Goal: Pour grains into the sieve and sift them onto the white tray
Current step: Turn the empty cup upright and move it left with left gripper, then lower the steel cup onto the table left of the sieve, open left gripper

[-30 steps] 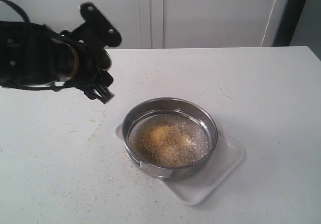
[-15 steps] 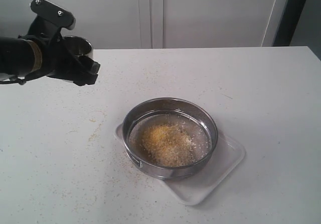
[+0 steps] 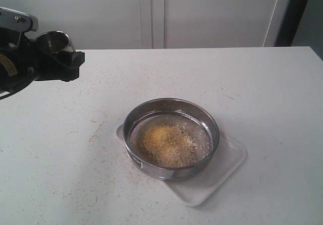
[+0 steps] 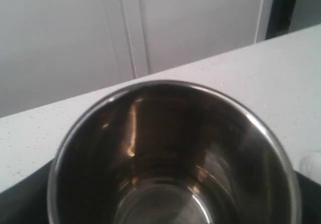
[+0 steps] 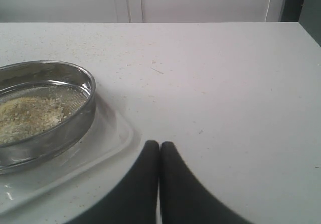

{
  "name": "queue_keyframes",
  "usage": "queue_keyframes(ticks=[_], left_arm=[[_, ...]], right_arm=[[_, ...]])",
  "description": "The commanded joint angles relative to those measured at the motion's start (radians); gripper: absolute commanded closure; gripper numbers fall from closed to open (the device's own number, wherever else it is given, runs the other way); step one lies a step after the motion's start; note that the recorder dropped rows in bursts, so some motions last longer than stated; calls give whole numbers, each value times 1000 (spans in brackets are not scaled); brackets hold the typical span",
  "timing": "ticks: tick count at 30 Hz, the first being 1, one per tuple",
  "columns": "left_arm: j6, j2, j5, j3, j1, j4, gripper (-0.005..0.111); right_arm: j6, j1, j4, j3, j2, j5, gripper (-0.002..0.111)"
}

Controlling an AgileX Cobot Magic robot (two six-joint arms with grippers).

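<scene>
The sieve [image 3: 132,129] sits on the white tray [image 3: 224,167], towards the front middle of the counter [image 3: 252,83]. The grains [image 3: 169,145] lie heaped inside the sieve, and stray ones are scattered on the counter to its left. At the far left, well apart from the sieve, a cup [image 3: 52,40] sits upright in the left end effector [image 3: 58,54] above the counter. The right end effector [image 5: 159,148] is well away from the tray, apart from the sieve.
</scene>
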Motion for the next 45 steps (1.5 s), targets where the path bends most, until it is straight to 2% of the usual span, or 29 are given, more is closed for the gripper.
queue_keyframes(ticks=[1,8,17,23,30,45], left_arm=[[103,-10,-99,49,3,-107,107],[74,80,-138,54,3,-177,107],[74,236,-346,54,3,-184,107],[85,331,-345,50,3,-229,107],[85,435,-341,-13,3,-227,107],[85,540,-336,-69,3,-215,107]], right_arm=[[1,1,-6,4,-7,-5,108],[1,1,-6,4,-7,-5,108],[1,1,-6,4,-7,-5,108],[1,1,-6,4,-7,-5,108],[1,1,-6,4,-7,-5,108],[1,1,-6,4,-7,-5,108]])
